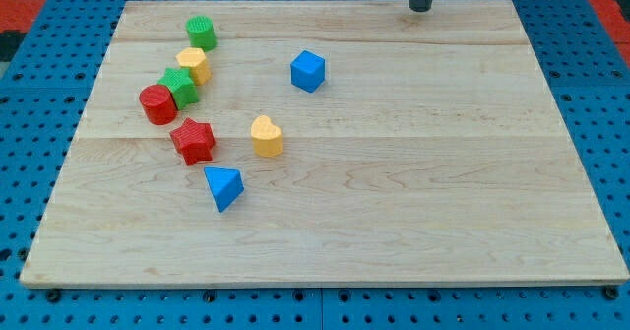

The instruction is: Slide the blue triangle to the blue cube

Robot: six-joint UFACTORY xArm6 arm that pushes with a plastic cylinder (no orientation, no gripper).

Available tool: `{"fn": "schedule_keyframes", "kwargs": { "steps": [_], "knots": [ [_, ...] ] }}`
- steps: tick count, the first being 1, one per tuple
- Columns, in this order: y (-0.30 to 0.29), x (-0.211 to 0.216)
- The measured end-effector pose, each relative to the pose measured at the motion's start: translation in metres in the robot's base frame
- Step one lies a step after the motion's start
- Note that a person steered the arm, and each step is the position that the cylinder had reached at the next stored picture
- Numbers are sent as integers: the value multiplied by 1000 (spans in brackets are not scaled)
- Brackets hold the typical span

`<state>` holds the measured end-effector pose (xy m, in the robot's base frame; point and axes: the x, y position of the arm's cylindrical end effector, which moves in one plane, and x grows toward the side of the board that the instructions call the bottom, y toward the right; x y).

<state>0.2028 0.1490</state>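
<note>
My tip point(421, 8) sits at the top edge of the frame, right of centre, over the far rim of the wooden board point(413, 192); it is a bare rod end with nothing to open or close, touching no block and well apart from all of them; the blue cube point(307, 71) lies in the upper middle, down and to the left of the tip; the blue triangle point(224, 188) lies lower left of centre, well apart from the cube and nearest the view's bottom of all the blocks; between the two, closer to the triangle, stands a yellow heart-shaped block point(266, 136); just up and left of the triangle is a red star point(193, 140); further up the left side runs a loose chain (some of them touching, as far as I can tell): a red cylinder point(157, 104) against a green block point(180, 88), a yellow block point(194, 65) above that, and a green cylinder point(201, 33) at the top; the board rests on a blue pegboard surface point(39, 94)
</note>
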Motion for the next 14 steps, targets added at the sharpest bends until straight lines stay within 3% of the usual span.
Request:
{"fn": "schedule_keyframes", "kwargs": {
  "steps": [3, 4, 6, 8, 9, 10, 11, 12, 13, 14],
  "knots": [
    [8, 12],
    [7, 28],
    [-77, 94],
    [-76, 120],
    [-69, 158],
    [-67, 279],
    [-146, 368],
    [-275, 404],
    [-336, 369],
    [-306, 332]
  ]
}}
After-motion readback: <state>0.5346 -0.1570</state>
